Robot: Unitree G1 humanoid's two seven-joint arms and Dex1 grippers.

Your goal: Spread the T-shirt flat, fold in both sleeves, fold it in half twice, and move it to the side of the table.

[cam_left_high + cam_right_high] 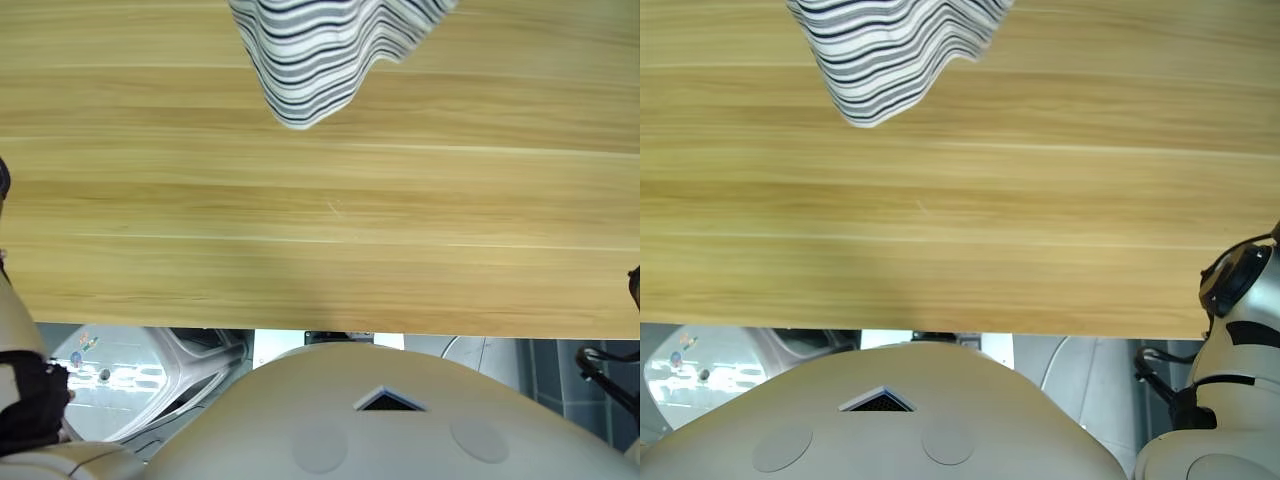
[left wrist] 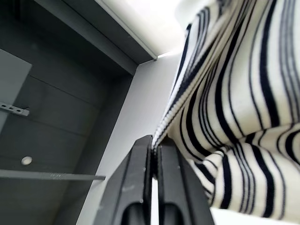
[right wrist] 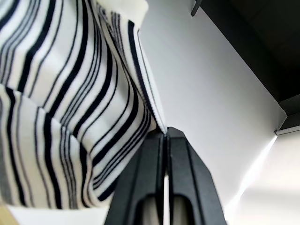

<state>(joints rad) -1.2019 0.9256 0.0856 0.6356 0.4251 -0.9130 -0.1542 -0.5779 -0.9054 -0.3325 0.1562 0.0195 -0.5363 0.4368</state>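
A black-and-white striped T-shirt [image 1: 320, 50] hangs down over the far part of the wooden table [image 1: 320, 230], its lower tip well above the tabletop. In the left wrist view my left gripper [image 2: 154, 145] is shut on a ribbed edge of the T-shirt [image 2: 234, 108]. In the right wrist view my right gripper [image 3: 165, 136] is shut on another edge of the T-shirt [image 3: 65, 103]. The cloth drapes away from both sets of black fingers. The upper part of the shirt is cut off by the head views' top edge.
The table's near edge [image 1: 320, 330] runs across the lower part of the head views. A wide bare stretch of wood lies between that edge and the hanging cloth. White wall and dark panels [image 2: 56, 93] stand behind the grippers.
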